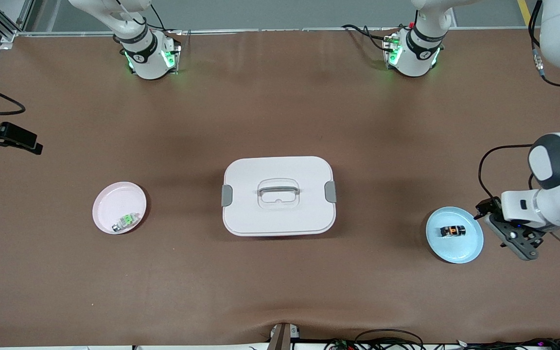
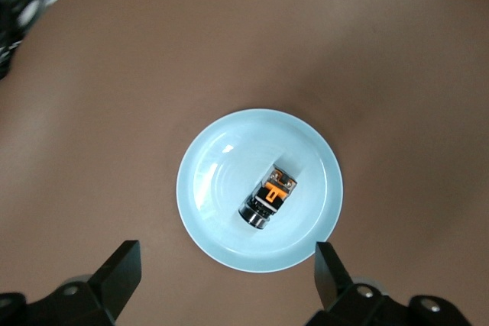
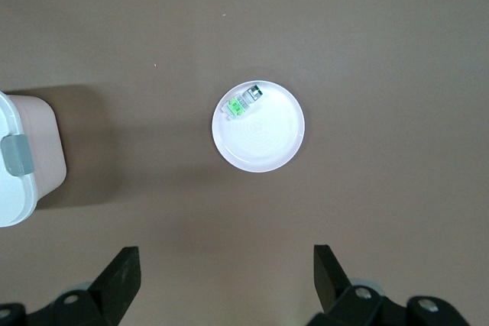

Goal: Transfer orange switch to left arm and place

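Left gripper [image 2: 225, 276] wide open, empty — orange switch [image 1: 452, 231] lies lengthwise along the table.

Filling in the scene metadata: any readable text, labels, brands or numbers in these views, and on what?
None readable.
Orange switch on the blue plate: no legible marking.
Green-and-clear part on the pink plate: too small to tell.
Box lid: blank.
Arm bases: small dark emblems, no words.

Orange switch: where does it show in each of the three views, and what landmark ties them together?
Front view: orange switch lies on the blue plate at the left arm's end of the table.
Left wrist view: mid-picture on the same plate.
Right wrist view: not in it.
Shared landmark: the blue plate.
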`<state>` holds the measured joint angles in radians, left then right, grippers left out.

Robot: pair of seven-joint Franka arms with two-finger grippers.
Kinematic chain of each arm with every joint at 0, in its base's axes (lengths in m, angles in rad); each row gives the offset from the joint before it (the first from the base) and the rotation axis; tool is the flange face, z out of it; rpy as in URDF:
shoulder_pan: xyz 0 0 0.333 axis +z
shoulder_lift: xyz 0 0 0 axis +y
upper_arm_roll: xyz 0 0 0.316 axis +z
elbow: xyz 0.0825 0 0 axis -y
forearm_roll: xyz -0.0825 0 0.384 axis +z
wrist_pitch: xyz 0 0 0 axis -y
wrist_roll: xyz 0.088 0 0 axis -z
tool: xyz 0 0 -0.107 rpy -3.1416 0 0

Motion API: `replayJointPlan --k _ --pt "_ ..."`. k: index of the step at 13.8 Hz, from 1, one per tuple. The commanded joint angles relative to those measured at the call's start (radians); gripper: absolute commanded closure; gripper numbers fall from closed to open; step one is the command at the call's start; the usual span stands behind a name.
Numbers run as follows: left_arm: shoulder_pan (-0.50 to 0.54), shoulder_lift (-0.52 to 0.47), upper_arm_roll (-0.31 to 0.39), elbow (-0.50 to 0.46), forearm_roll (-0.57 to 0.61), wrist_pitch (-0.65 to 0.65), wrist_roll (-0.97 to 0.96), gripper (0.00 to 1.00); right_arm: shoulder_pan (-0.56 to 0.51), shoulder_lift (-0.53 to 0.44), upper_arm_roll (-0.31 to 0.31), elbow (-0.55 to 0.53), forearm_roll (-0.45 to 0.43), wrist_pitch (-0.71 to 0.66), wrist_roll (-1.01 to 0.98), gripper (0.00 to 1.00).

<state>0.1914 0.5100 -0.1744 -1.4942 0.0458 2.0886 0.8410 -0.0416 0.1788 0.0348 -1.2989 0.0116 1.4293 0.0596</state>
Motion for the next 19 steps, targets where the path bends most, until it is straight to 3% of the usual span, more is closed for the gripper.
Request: replayJointPlan --k 1,8,14,19 --pt "0.010 -0.065 -0.005 -0.017 -0.023 -0.016 -0.155 0.00 -0.018 -0.143 0.016 -0.206 0.007 0.088 0.016 0.00" --pt "0.008 -0.192 -0.002 -0.021 -0.032 -0.149 -0.598 0.00 -0.035 -0.188 0.017 -0.290 0.010 0.134 0.023 0.00" --pt "0.045 -0.330 0.007 -0.021 -0.032 -0.389 -0.663 0.00 -0.035 -0.217 0.017 -0.332 0.010 0.157 0.023 0.00" --pt "0.048 -0.413 0.001 -0.017 -0.020 -0.464 -0.660 0.00 -0.034 -0.219 0.017 -0.332 0.011 0.169 0.025 0.00"
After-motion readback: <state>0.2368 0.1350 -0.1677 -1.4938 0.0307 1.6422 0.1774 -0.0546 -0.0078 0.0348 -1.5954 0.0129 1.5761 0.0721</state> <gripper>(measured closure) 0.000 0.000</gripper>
